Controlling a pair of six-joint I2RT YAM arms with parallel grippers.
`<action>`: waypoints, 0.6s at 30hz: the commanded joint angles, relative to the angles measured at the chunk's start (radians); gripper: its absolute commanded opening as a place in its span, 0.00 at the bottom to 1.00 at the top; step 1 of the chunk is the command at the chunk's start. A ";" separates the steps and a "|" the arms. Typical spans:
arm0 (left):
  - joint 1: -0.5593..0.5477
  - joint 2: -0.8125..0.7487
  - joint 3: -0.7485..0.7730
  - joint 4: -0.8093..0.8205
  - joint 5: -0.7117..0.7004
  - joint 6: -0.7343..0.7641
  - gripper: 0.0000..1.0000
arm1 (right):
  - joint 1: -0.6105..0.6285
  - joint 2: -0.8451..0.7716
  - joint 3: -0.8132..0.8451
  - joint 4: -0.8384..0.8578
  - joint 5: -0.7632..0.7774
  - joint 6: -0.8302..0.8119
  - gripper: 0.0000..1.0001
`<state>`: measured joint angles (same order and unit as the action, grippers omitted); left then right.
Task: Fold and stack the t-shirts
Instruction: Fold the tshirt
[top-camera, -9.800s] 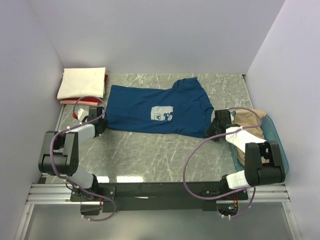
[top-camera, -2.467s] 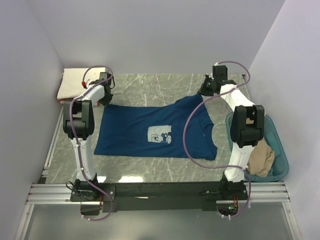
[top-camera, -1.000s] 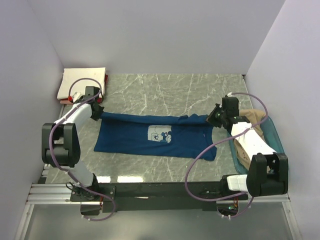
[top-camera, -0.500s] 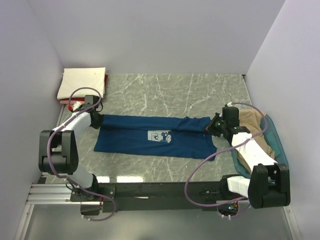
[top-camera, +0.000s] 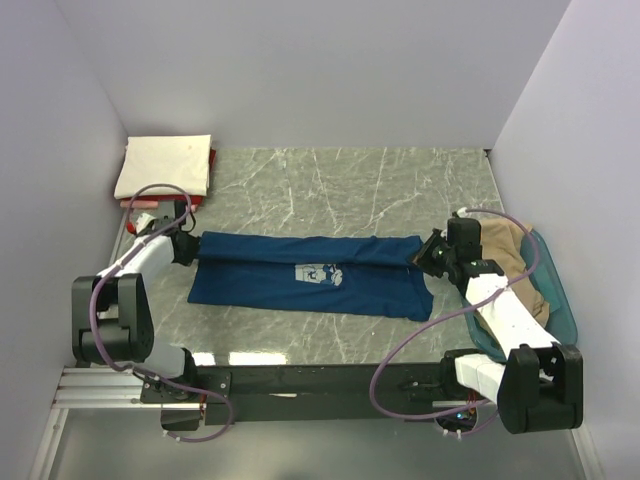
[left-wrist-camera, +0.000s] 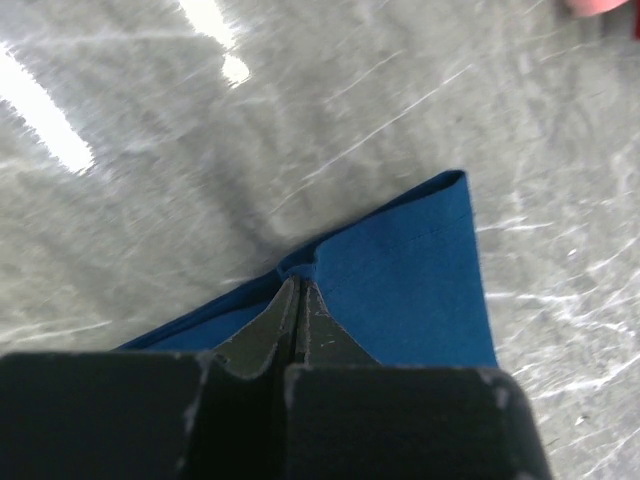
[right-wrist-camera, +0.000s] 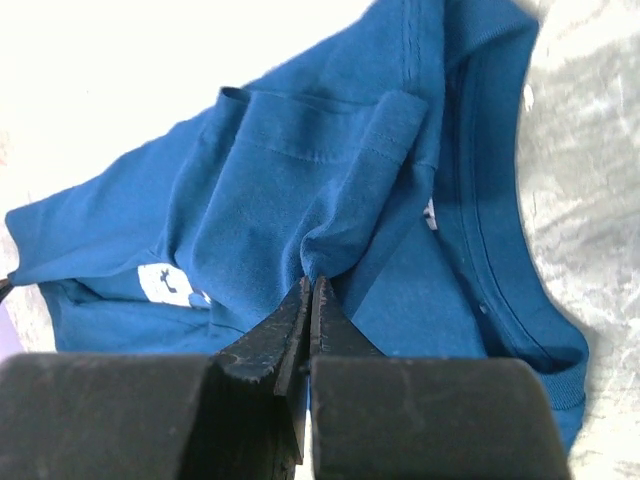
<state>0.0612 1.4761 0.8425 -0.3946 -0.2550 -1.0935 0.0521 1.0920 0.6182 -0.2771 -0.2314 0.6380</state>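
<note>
The dark blue t-shirt (top-camera: 310, 285) lies across the middle of the table, its far half folded over toward me so the pale print (top-camera: 318, 272) is partly covered. My left gripper (top-camera: 188, 247) is shut on the shirt's folded left edge (left-wrist-camera: 410, 270), its tips (left-wrist-camera: 297, 283) pinching a small bunch of cloth. At the right end, my right gripper (top-camera: 425, 255) is shut on a bunch of blue cloth (right-wrist-camera: 300, 190) beside the collar, with its tips (right-wrist-camera: 310, 283) closed on the fold. A cream t-shirt (top-camera: 163, 165) lies folded on a red/pink one (top-camera: 135, 203) at the back left.
A teal plastic tub (top-camera: 562, 300) stands at the right edge and holds a crumpled tan t-shirt (top-camera: 510, 270); my right arm reaches over it. Walls close in the table on the left, back and right. Grey marble surface (top-camera: 330, 190) shows behind the blue shirt.
Both grippers have drawn the shirt's far edge toward the near side, laying it over the lower half. The print is now partly covered and the shirt is a narrower band.
</note>
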 joint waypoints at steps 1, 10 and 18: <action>0.011 -0.062 -0.037 0.034 0.010 -0.008 0.01 | -0.008 -0.029 -0.034 0.004 -0.017 0.017 0.00; 0.035 -0.120 -0.115 0.122 0.120 0.021 0.30 | -0.012 -0.038 -0.052 -0.011 -0.060 0.012 0.62; 0.035 -0.240 -0.048 0.097 0.190 0.112 0.67 | 0.109 0.000 0.131 -0.080 0.143 -0.006 0.68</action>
<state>0.0952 1.2797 0.7399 -0.3279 -0.1211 -1.0351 0.0944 1.0679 0.6296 -0.3584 -0.2077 0.6426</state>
